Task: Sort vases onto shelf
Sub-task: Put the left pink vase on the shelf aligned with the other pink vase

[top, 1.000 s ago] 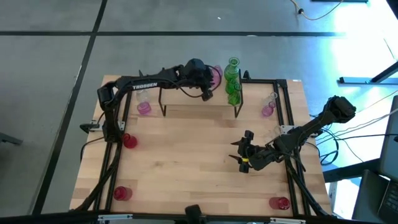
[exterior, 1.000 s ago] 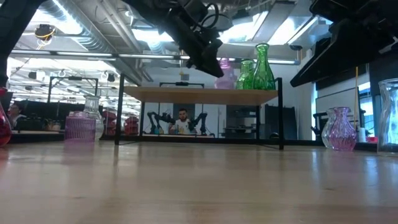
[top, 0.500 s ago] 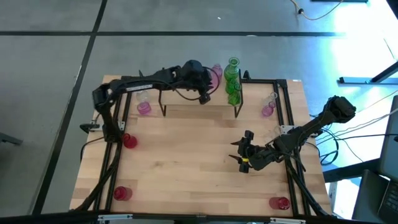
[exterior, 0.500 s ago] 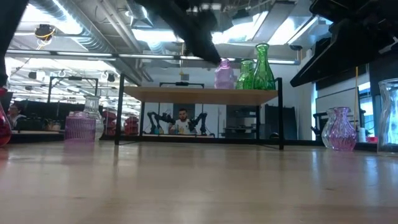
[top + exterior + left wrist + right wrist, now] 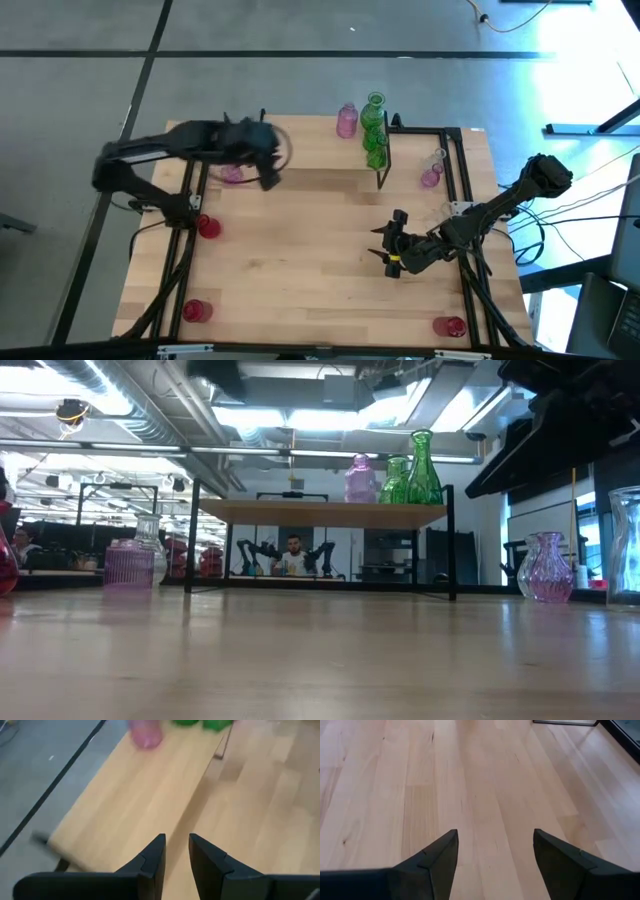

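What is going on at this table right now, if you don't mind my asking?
A two-armed robot is sorting small glass vases onto a low wooden shelf. One pink vase and the green vases stand at one end of it. The left gripper holds nothing, fingers slightly apart, and hovers over the shelf's other end. The right gripper waits open above the table. More pink, red and clear vases stand on the table around the edges.
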